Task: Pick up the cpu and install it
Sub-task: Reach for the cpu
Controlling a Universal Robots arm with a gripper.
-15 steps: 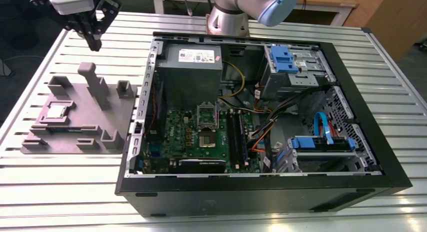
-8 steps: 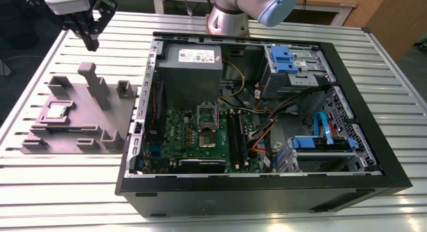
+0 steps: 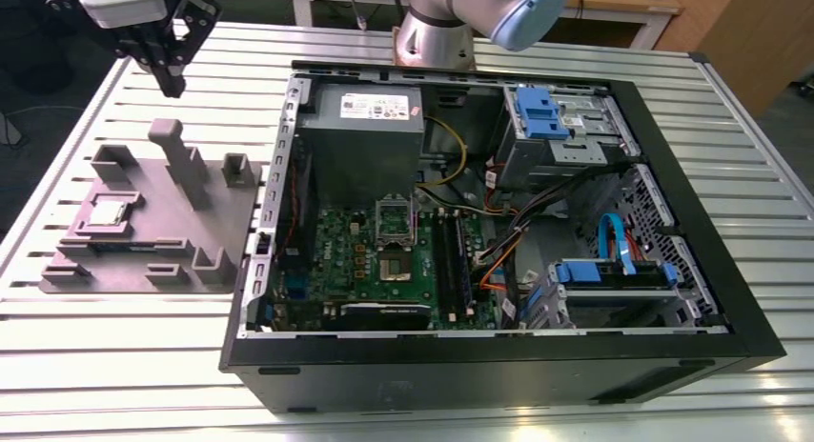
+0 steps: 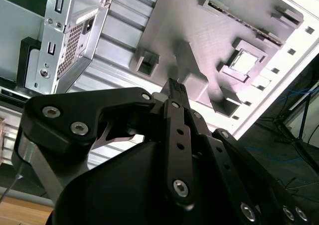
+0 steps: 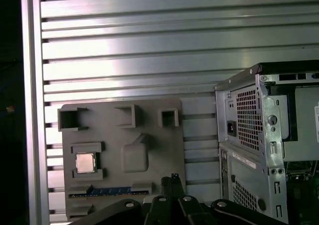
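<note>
Items counted: one cpu (image 3: 109,211), one grey holder (image 3: 178,223), one open computer case (image 3: 483,361), one gripper (image 3: 170,88), all on or over one slatted metal desk (image 3: 128,366).

Cpu: lies flat, silver top up, in a square recess of the holder, at the exterior view's left. It also shows in both wrist views (image 4: 245,62) (image 5: 85,162). One blue strip (image 5: 109,190) sits in a holder slot just beside it.

Gripper: fingers pressed together to a single tip, pinching nothing. It hangs high above the holder, well apart from the cpu and touching nothing. Its tip shows in both wrist views (image 4: 175,84) (image 5: 174,177).

Case: lies on its side, just beside the holder, interior exposed. Inside are one green motherboard (image 3: 343,261) with one metal socket frame (image 3: 396,218), one grey power supply (image 3: 369,113) and two blue drive brackets (image 3: 540,109) (image 3: 592,271).

Writing: one white label on the power supply; its print cannot be made out.
</note>
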